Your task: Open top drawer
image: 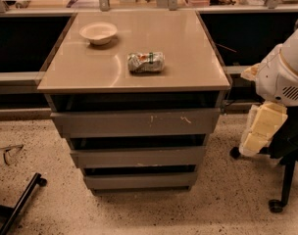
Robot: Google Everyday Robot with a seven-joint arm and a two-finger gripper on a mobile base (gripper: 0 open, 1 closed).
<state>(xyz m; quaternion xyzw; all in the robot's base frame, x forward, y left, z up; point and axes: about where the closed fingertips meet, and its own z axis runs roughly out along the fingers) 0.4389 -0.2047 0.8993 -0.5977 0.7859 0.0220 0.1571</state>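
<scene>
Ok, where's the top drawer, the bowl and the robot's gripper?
top drawer [134,123]: camera view, middle of its grey front.
bowl [98,32]: camera view, its white inside.
gripper [259,131]: camera view, yellowish end, right of the top drawer.
</scene>
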